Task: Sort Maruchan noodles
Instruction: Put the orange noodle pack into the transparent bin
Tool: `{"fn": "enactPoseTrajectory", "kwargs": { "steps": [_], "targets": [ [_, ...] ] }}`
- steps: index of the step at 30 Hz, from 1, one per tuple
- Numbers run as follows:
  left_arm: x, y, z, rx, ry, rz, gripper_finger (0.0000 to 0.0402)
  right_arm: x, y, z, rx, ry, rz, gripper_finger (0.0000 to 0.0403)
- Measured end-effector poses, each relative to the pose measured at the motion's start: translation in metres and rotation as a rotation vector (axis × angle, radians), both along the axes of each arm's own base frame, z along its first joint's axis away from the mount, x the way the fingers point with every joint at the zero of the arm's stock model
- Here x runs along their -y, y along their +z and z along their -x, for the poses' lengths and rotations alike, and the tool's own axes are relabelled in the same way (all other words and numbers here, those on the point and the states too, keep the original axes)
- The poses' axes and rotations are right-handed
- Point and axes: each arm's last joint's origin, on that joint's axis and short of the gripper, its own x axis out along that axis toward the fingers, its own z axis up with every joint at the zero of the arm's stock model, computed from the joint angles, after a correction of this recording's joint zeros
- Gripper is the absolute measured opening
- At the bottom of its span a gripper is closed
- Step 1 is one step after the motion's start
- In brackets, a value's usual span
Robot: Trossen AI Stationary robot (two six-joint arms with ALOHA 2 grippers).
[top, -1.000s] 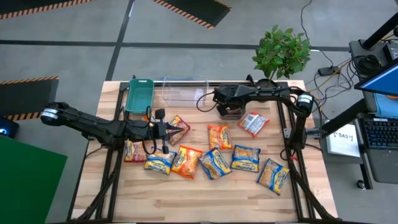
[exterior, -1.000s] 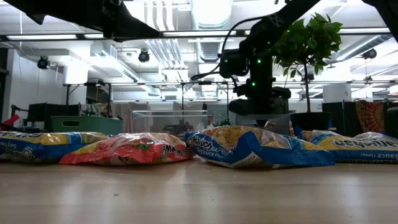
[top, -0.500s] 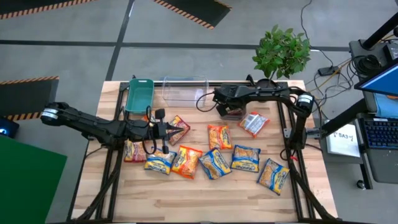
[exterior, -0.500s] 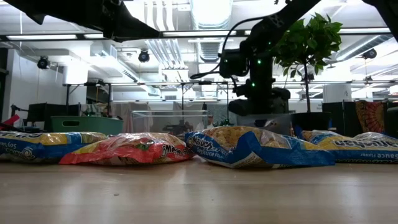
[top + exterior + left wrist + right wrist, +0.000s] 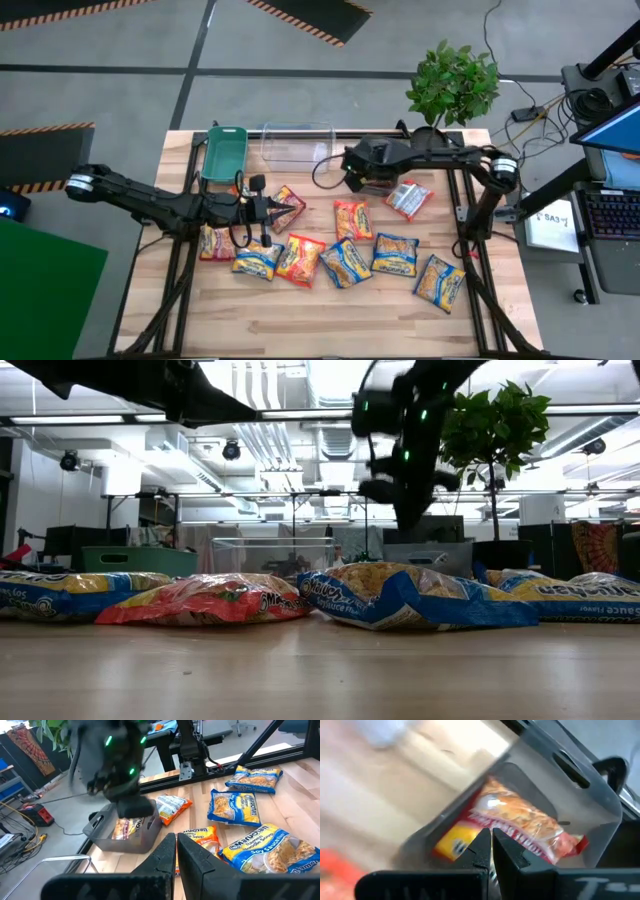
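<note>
teal bin (image 5: 224,153): far left corner of the table (image 5: 330,315); what it holds cannot be made out from above.
left gripper (image 5: 270,210): hovers high over the left end of the spread, fingers clenched together on nothing; the left wrist view shows the two dark fingers pressed tip to tip. This arm waits.
Maruchan noodles (image 5: 346,262): most packets lie loose across the middle and near part of the table, blue-and-yellow ones mixed with orange ones; a red-and-silver packet (image 5: 408,198) lies just right of the grey bin.
clear bin (image 5: 297,145): far edge, between the teal bin and the grey one; contents not readable.
right gripper (image 5: 353,172): hangs at the left side of the grey bin (image 5: 378,182), fingers clenched and empty; the right wrist view looks past the closed tips into that bin.
packet in the grey bin (image 5: 520,826): a red-and-orange packet lies slanted inside, resting against the wall, apart from the fingertips.
step in hand, as a judgement: the right arm appears to be at the bin with a drop done, and needs its next packet.
doing it well: it should lift clear of the bin wall, spread its fingers before descending, and choose a packet of matching colour. The red-and-silver one nearby is the short reach. Crinkly film slips, so pinching an edge or seam squarely would hold better than pressing the flat middle.
</note>
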Motion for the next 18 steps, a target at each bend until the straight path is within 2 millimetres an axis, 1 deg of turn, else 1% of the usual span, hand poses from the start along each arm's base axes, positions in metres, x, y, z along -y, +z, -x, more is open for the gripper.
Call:
{"fn": "enactPoseTrajectory", "kwargs": {
  "steps": [4,8,12,14,18],
  "targets": [
    [0.000,0.000,0.000,0.011,0.008,0.038,0.0000,-0.034,0.014,-0.001,0.019,0.128,0.012,0.0008],
    [0.000,-0.001,0.000,0.017,0.025,0.116,0.0000,-0.068,0.023,0.004,0.038,0.244,0.020,0.0008],
    [0.000,-0.006,0.002,-0.008,0.059,0.235,0.0000,-0.097,0.026,0.013,0.040,0.375,0.035,0.0008],
    [0.000,-0.010,0.001,-0.029,0.081,0.300,0.0000,-0.110,0.026,0.019,0.073,0.440,0.050,0.0008],
    [0.001,-0.021,-0.003,-0.066,0.129,0.410,0.0000,-0.127,0.022,0.033,0.208,0.558,0.097,0.0008]
  ]
}}
